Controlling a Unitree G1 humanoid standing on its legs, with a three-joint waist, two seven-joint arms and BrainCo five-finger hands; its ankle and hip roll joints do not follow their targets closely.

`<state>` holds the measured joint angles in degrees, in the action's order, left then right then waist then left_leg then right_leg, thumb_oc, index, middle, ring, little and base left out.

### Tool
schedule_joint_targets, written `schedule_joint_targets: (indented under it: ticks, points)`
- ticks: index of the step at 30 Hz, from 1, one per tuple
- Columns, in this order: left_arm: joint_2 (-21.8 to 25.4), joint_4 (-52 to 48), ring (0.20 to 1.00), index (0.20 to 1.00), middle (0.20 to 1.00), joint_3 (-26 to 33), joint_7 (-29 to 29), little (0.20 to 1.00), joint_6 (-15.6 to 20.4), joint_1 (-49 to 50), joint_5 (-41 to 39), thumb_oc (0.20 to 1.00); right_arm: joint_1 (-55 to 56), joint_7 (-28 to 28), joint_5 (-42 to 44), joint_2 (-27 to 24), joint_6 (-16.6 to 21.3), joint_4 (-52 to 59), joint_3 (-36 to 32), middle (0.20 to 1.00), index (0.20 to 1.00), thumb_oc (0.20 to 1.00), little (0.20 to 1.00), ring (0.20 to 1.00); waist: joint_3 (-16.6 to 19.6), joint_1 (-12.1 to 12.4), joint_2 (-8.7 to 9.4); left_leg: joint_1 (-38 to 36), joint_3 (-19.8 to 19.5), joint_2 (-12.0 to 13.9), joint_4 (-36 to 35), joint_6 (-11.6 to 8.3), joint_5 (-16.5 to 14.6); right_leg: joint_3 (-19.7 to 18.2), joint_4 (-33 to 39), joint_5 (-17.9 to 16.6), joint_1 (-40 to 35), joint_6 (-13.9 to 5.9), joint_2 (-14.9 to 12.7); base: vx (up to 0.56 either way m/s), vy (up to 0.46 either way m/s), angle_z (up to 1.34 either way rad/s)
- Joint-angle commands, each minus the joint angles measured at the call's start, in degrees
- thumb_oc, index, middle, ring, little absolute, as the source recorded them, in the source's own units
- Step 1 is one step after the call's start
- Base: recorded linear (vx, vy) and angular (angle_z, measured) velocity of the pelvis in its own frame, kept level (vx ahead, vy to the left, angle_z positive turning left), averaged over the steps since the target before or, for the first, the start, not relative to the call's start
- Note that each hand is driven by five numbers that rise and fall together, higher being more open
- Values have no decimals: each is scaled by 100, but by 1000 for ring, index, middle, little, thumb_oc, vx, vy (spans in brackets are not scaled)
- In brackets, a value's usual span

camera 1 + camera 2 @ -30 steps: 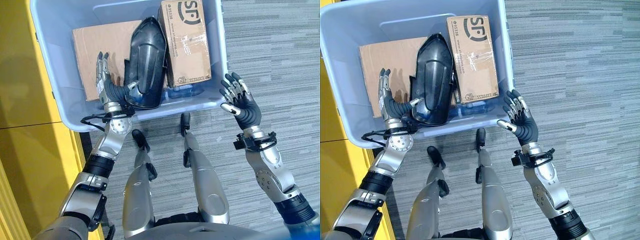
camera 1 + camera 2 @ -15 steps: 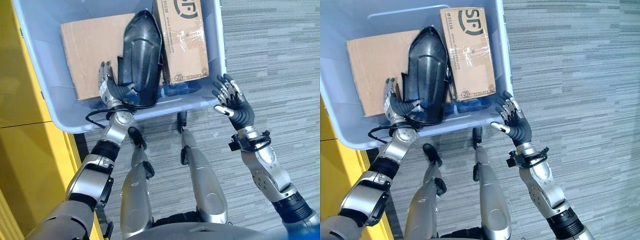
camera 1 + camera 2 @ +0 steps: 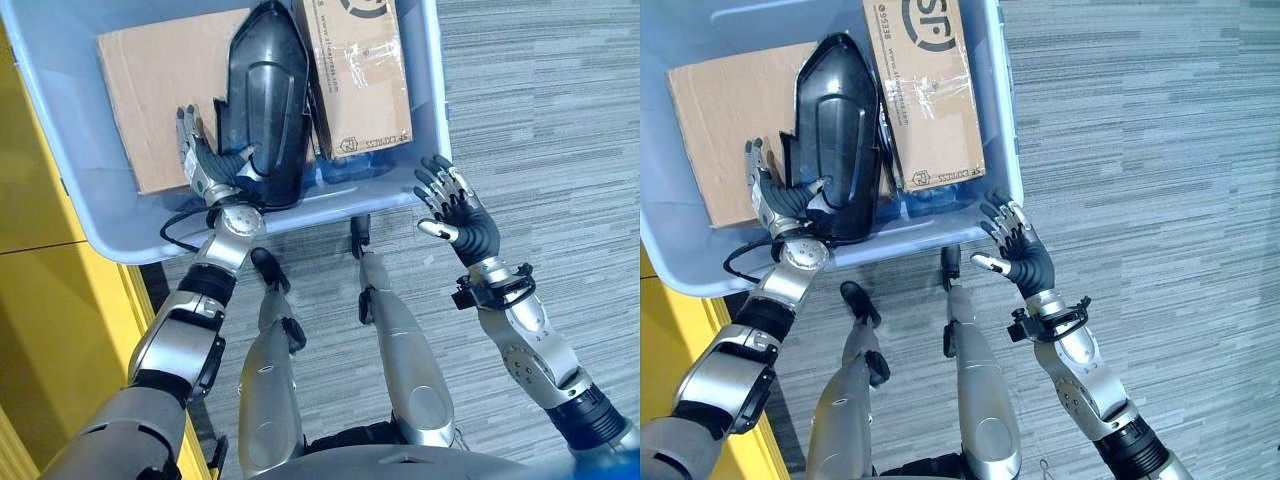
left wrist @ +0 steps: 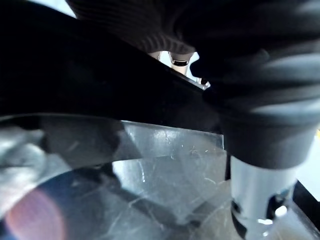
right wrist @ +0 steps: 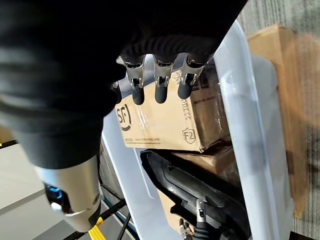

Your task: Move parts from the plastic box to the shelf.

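Inside the plastic box (image 3: 80,200), the left hand (image 3: 205,168) now sits lower against the near end of the black part (image 3: 262,100), thumb hooked on its edge and fingers straight beside it, where a second ago it stood higher on the flat cardboard (image 3: 150,90). The right hand (image 3: 455,210) has edged closer to the box's near corner, fingers spread wide, holding nothing. It looks like a left-handed lift is being set up; the taped carton (image 3: 355,70) lies untouched beside the part.
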<state>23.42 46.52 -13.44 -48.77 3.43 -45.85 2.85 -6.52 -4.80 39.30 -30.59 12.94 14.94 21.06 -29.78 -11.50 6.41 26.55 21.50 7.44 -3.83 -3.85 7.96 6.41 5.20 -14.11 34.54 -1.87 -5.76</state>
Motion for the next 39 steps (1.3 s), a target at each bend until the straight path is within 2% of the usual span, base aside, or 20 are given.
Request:
schedule_joint_targets:
  ticks: [1,2,3,4,8,25,28,29,30,33,38,39]
  points:
    - [-14,1071,1000,1000,1000,40,488,1000,-291,206,-459,1000,75,76,167,-305,358,534,-180,1000,1000,1000,1000,1000,85,-106,186,-92,-444,621,435,-459,-41,-354,-784,412,-85,-836,-560,0,0,0]
    - [-61,1157,1000,1000,1000,-21,542,1000,-302,158,-446,1000,82,93,194,-322,358,542,-174,1000,1000,1000,1000,1000,88,-130,186,-84,-435,618,435,-457,-46,-364,-786,411,-64,-837,-559,0,0,0]
    - [-71,1141,570,570,570,-43,570,570,-320,162,-414,570,99,96,191,-327,360,560,-191,1000,1000,1000,1000,1000,82,-133,183,-79,-431,622,440,-456,-50,-363,-793,415,-54,-839,-562,0,0,0]
    - [-100,1192,200,200,200,-53,611,200,-311,159,-432,200,114,108,195,-326,368,560,-192,1000,1000,1000,1000,1000,81,-138,186,-78,-433,624,446,-455,-54,-368,-800,419,-44,-839,-559,0,0,0]
    - [-154,1484,200,200,200,-80,805,200,-311,141,-422,200,213,145,185,-312,364,575,-239,1000,1000,1000,1000,1000,106,-173,205,-84,-417,624,464,-447,-87,-391,-794,429,-28,-828,-537,0,0,0]
    - [-220,1476,200,200,200,-53,861,200,-242,306,-387,200,437,257,205,-444,390,596,-343,1000,1000,1000,1000,1000,318,-118,76,-248,-481,547,457,-432,-132,-349,-800,472,-241,-835,-602,0,0,0]
    - [-288,1031,200,200,200,117,869,200,-46,531,-754,200,441,207,166,-405,370,560,-352,1000,1000,1000,1000,1000,358,-68,21,-325,-495,530,422,-429,-129,-322,-788,474,-339,-843,-630,0,0,0]
    - [-395,282,200,200,200,260,860,200,199,830,-1177,200,431,118,129,-345,350,530,-372,1000,1000,1000,1000,1000,373,6,-42,-395,-524,502,389,-416,-130,-297,-797,487,-420,-842,-652,0,0,0]
    - [-396,261,200,200,200,263,856,200,188,850,-1175,200,437,116,128,-346,349,532,-368,1000,1000,1000,1000,1000,376,2,-43,-401,-526,501,385,-416,-130,-295,-795,488,-427,-842,-652,0,18,3]
    - [-444,-1496,200,200,200,470,1065,200,645,1639,-1709,200,401,-57,60,-166,245,353,-386,1000,1000,1000,1000,1000,464,192,-162,-657,-562,446,255,-402,-113,-229,-774,515,-702,-841,-722,5,17,3]
    - [-303,-2634,200,200,200,658,1327,200,836,2295,-1761,200,408,-70,41,-82,124,249,-407,1000,1000,1000,1000,1000,615,300,-232,-964,-588,413,97,-403,-89,-150,-701,525,-1018,-862,-770,6,20,11]
    - [-256,-2855,200,200,200,735,1389,200,860,2434,-1715,200,417,-50,35,-79,97,234,-441,1000,1000,1000,1000,1000,648,320,-224,-964,-556,401,77,-361,28,-136,-684,422,-1021,-822,-779,-40,17,12]
